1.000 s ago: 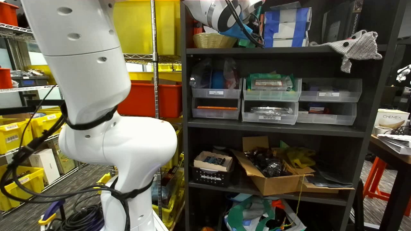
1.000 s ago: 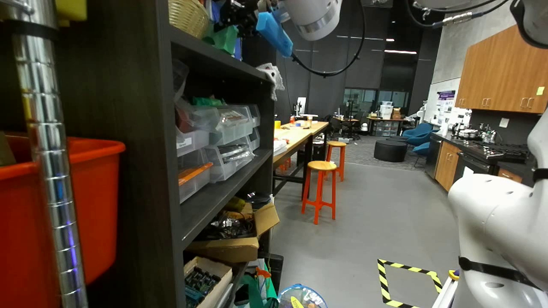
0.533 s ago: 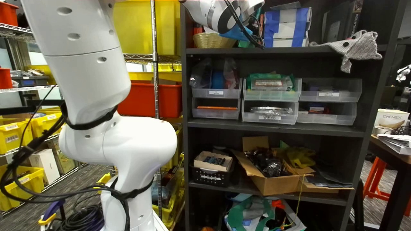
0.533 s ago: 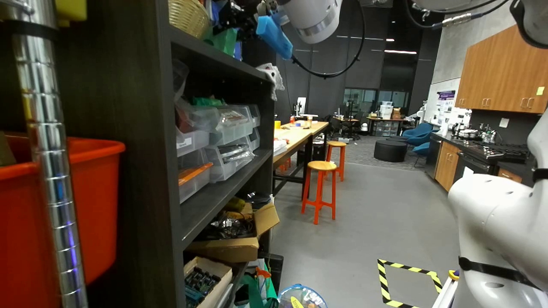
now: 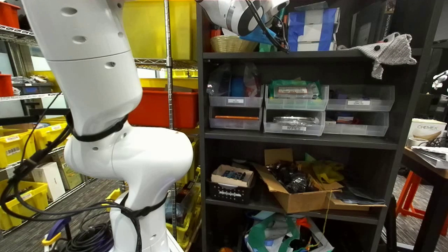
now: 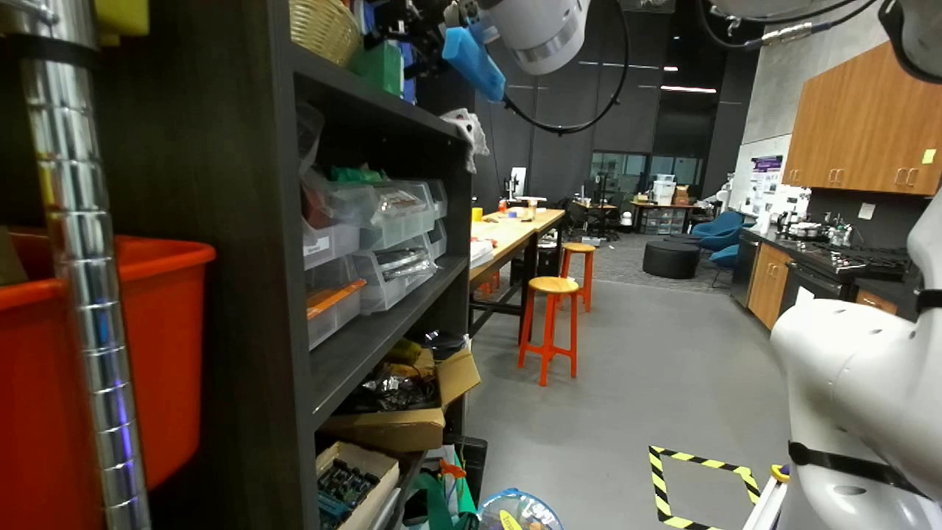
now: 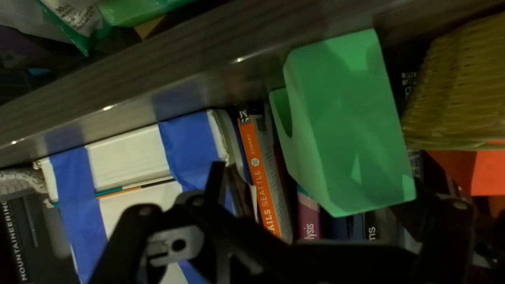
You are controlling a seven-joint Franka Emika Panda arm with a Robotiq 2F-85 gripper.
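In the wrist view a green block [image 7: 351,126] with a rounded cutout in its side rests on the top shelf. My gripper [image 7: 317,187] is open, its dark fingers [image 7: 215,181] spread to either side of the block's near end. I see space between the left finger and the block; whether the right one touches it is unclear in the dark. An exterior view shows the same green block [image 6: 379,68] at the shelf edge, with the black gripper [image 6: 421,40] right beside it. Elsewhere the wrist and cables mostly hide the fingers.
A wicker basket [image 7: 457,86] stands close on one side of the block. On the other side are books, including an orange one [image 7: 256,169], and a white box with blue tape [image 7: 130,157]. A knitted toy [image 5: 388,52] hangs over the edge of the dark shelf [image 5: 308,55].
The gripper's jaws have spread apart and let go of the green block. In an exterior view the block has gone from tilted to standing straighter on the shelf; the arm has barely moved.
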